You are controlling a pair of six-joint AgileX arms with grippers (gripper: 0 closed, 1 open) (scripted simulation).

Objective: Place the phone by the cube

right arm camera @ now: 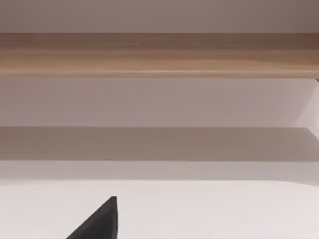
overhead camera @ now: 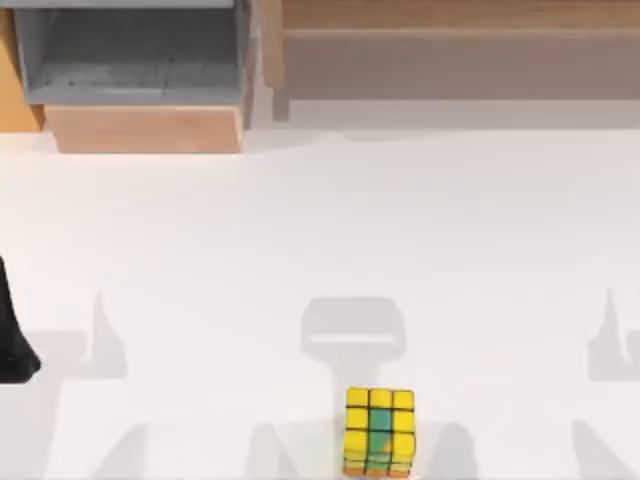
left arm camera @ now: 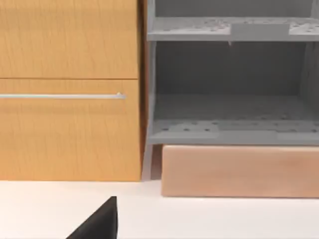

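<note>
The cube (overhead camera: 379, 432) sits on the white worktop (overhead camera: 330, 240) at the top view's near edge, its lowest part cut off. The left arm (overhead camera: 12, 335) is a dark shape at the left edge. Either tool's state: cannot tell.
</note>
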